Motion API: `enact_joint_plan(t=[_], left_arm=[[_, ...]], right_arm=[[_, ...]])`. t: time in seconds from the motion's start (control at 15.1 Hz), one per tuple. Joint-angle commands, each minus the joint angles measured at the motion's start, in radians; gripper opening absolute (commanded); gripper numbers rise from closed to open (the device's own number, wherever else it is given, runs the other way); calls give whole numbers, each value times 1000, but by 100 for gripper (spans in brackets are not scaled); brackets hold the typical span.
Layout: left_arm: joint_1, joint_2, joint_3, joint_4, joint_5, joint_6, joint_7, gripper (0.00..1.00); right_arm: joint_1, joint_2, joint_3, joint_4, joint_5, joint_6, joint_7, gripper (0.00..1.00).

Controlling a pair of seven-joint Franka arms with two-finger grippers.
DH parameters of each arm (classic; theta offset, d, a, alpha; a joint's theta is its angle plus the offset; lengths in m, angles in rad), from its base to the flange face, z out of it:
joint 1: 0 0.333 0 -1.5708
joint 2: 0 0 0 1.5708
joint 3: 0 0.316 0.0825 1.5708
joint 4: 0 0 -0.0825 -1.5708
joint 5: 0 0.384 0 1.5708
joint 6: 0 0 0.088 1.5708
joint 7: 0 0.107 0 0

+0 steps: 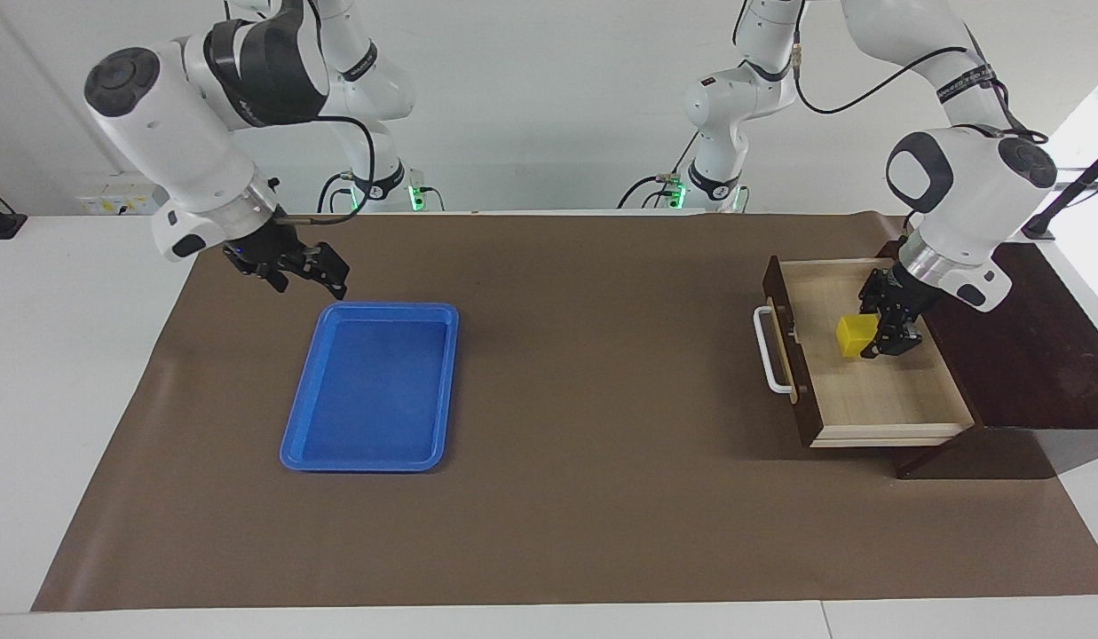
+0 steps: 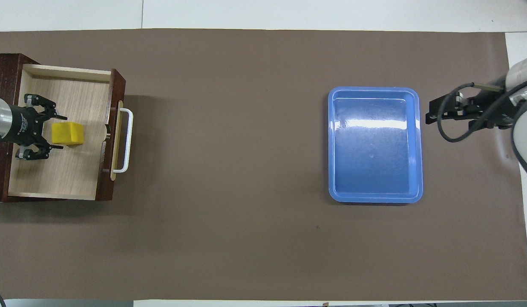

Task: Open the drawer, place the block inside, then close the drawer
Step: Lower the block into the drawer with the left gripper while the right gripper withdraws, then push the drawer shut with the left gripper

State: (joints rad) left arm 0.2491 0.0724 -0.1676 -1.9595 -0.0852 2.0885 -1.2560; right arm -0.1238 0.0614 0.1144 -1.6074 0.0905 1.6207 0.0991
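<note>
Bright, even light; soft shadows

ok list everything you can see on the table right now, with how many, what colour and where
drawer: one, dark brown box with pale wood inside and white handle, pulled open at the left arm's end of the table
block: one, yellow, inside the drawer
tray: one, blue, toward the right arm's end of the table
table cover: one, brown, under everything
left gripper: one, black, open, in the drawer beside the block
right gripper: one, black, open, over the cover by the tray's corner
</note>
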Motion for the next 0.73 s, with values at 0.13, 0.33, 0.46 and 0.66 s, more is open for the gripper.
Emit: enact_joint_plan(t=[0.13, 0.33, 0.46, 0.66], left_arm=[[-40, -8, -15, 149, -2, -100, -132, 100], [-258, 32, -20, 214, 181, -168, -424, 100], [-368, 40, -18, 157, 261, -144, -569, 100], [-369, 46, -18, 56, 312, -49, -631, 100]], right_arm=[[99, -90, -122, 32, -109, -114, -196, 100], [101, -101, -119, 37, -160, -153, -216, 100], [90, -112, -118, -5, -158, -147, -213, 100], [78, -101, -118, -2, -156, -160, -208, 100]])
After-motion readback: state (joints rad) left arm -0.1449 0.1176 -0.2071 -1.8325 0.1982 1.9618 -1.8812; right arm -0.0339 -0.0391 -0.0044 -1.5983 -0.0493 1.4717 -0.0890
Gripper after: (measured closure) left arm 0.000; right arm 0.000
